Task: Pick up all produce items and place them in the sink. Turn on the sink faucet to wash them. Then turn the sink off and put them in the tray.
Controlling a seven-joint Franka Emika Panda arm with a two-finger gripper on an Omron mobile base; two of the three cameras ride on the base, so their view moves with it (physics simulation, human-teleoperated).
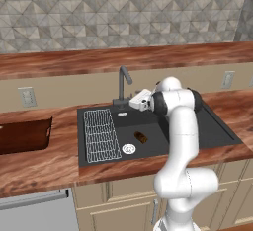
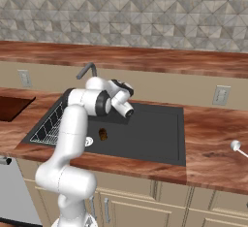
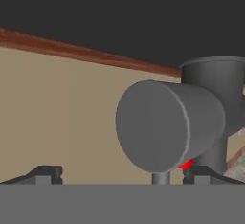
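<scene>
The one produce item (image 1: 141, 137), a small dark olive-brown lump, lies on the floor of the black sink (image 1: 217, 131), just beside the round silver drain (image 1: 128, 149) and right of the white wire rack (image 1: 101, 134). With it already in the basin, the step in hand looks like working the sink faucet (image 1: 123, 83), most likely turning the water on, though no stream is visible.

The gripper (image 1: 132, 102) sits at the faucet's base at the back of the basin. In the hand view the stubby grey handle (image 3: 167, 125) looms very close, with its thin stem (image 3: 161, 178) low between the two dark fingertips (image 3: 45, 174), which stand well apart, so the gripper is open and clamped on nothing. To do this well, the fingers should bear on the handle's thin stem, not its barrel, and the push should follow the handle's arc rather than shove straight through it. A slip off the thin stem seems the main risk.

The sink is set in a reddish-brown wooden counter (image 1: 44, 163). The dark wooden tray (image 1: 22, 135) rests well to the left. Behind are a beige wall with outlets (image 2: 221, 95) and a grey patterned backsplash (image 1: 123, 8); pale cabinets (image 2: 145, 204) run below.
</scene>
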